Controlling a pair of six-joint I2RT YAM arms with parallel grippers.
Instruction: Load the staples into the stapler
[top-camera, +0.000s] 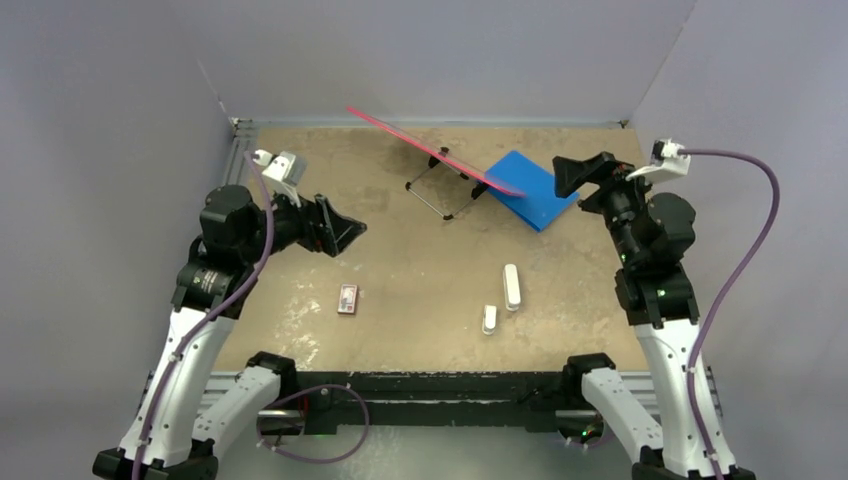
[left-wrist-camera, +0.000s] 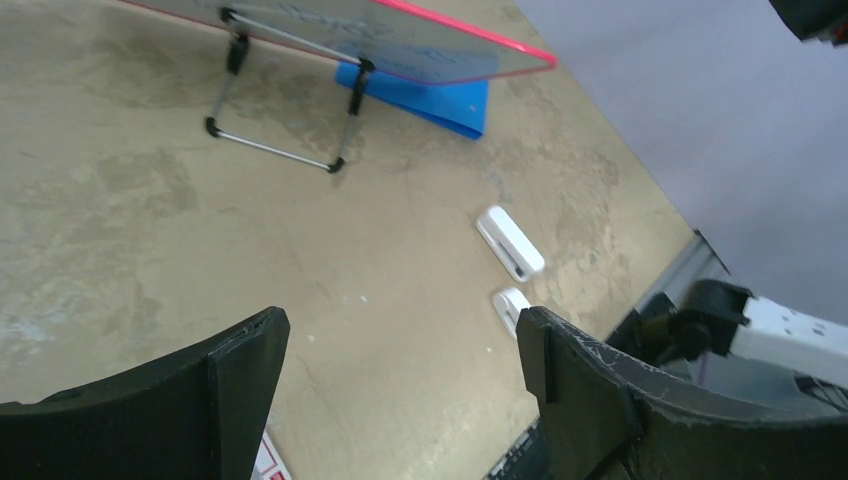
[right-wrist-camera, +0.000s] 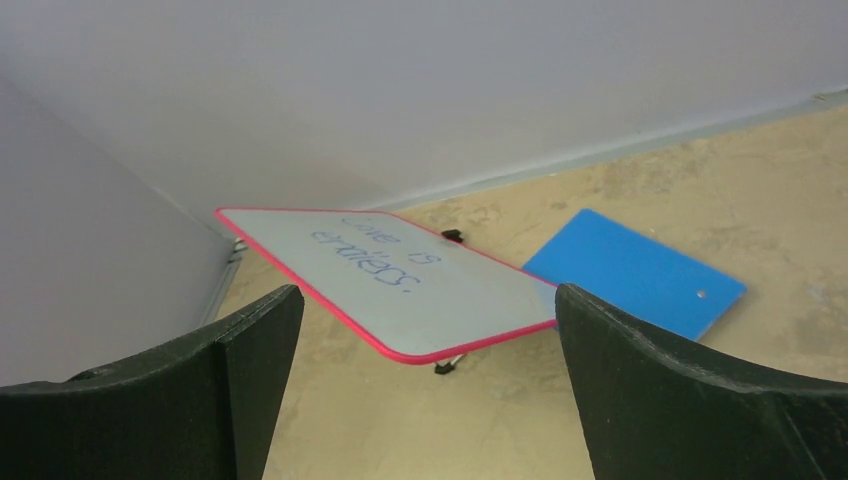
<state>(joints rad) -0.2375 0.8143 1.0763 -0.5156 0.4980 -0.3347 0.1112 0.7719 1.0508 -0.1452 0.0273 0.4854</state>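
Note:
The red-and-white staples box (top-camera: 347, 298) lies flat on the tan table, left of centre; one corner of it shows at the bottom of the left wrist view (left-wrist-camera: 271, 463). No loose grey staple block shows. Two white stapler pieces lie right of centre: a longer one (top-camera: 512, 287) (left-wrist-camera: 510, 243) and a shorter one (top-camera: 490, 319) (left-wrist-camera: 511, 304). My left gripper (top-camera: 345, 230) (left-wrist-camera: 400, 335) is open and empty, raised above the table behind the box. My right gripper (top-camera: 566, 176) (right-wrist-camera: 430, 310) is open and empty, raised at the back right, far from the staplers.
A pink-edged whiteboard (top-camera: 430, 150) (right-wrist-camera: 390, 280) leans on a black wire stand (top-camera: 440, 195) at the back centre. A blue pad (top-camera: 532, 188) (right-wrist-camera: 640, 270) lies beside it, under my right gripper. Grey walls close the left, back and right sides.

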